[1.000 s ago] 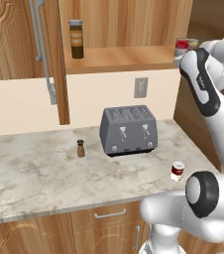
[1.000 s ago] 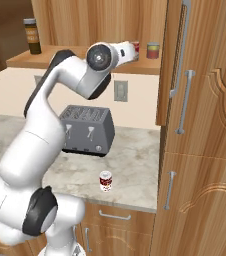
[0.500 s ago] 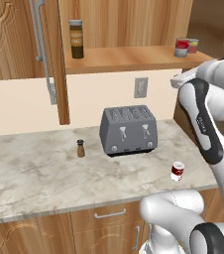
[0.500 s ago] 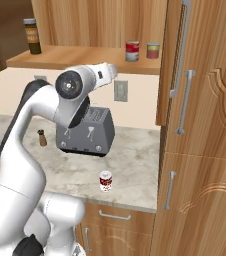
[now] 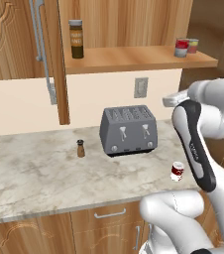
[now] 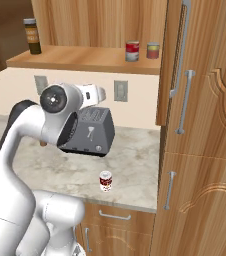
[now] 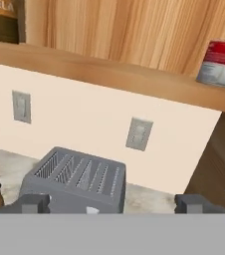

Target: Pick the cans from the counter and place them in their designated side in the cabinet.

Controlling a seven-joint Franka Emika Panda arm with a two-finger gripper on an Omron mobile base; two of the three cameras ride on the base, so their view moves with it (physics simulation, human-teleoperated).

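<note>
End effector (image 7: 112,203) empty, level, above toaster (image 7: 74,180)

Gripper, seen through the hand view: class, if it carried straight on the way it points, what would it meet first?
Probably the pale wall behind the toaster, near the outlet; the gripper seems aimed above the toaster, though depth is unclear.
</note>
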